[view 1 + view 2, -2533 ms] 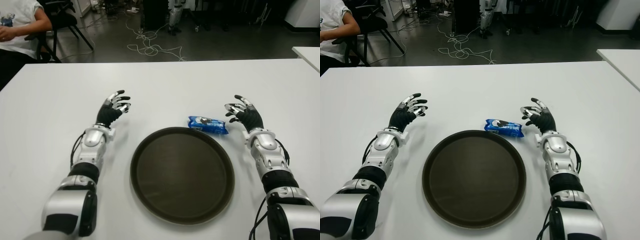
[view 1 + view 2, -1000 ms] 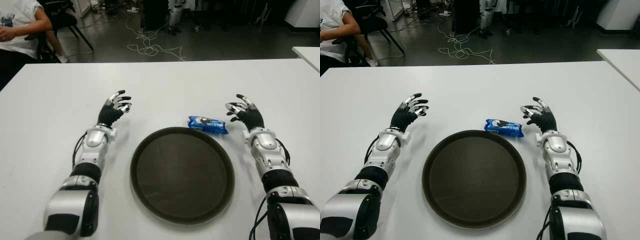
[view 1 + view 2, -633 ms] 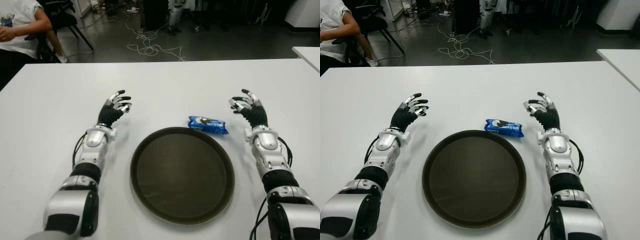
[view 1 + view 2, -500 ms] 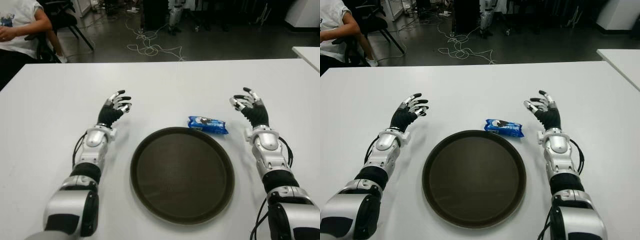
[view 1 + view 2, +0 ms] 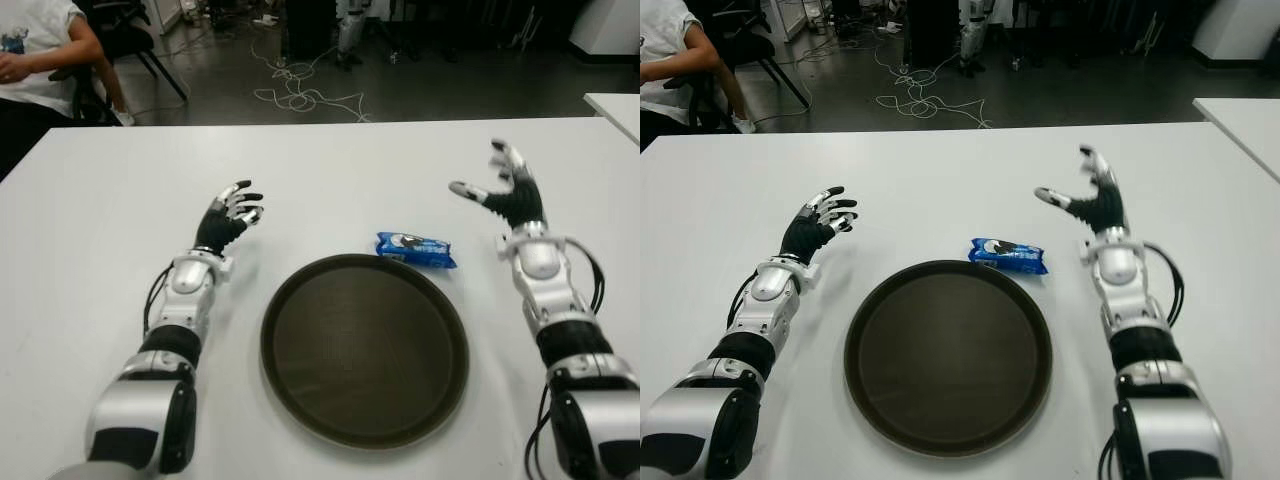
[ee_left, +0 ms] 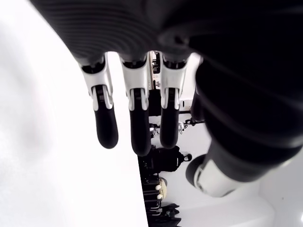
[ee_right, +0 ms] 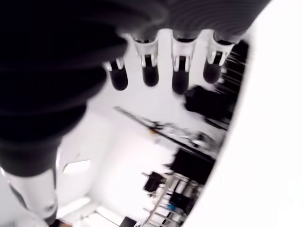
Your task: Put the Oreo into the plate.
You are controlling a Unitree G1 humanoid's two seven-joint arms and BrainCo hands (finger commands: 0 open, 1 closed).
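I am holding my right hand [image 5: 505, 197] spread wide and empty at the right of the frame, while the glossy blue Oreo [image 5: 415, 249] packet is lying on the white table [image 5: 330, 170] at the round dark plate [image 5: 364, 347]'s upper rim, my left hand [image 5: 228, 215] loosely open at left.

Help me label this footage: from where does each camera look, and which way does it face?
Left eye view: head, looking down at the white table; both arms, Oreo, plate.
Right eye view: same scene, camera slightly to the right.
Left wrist view: left wrist, along the spread left hand.
Right wrist view: right wrist, along the open right hand.
Both eye views share everything.
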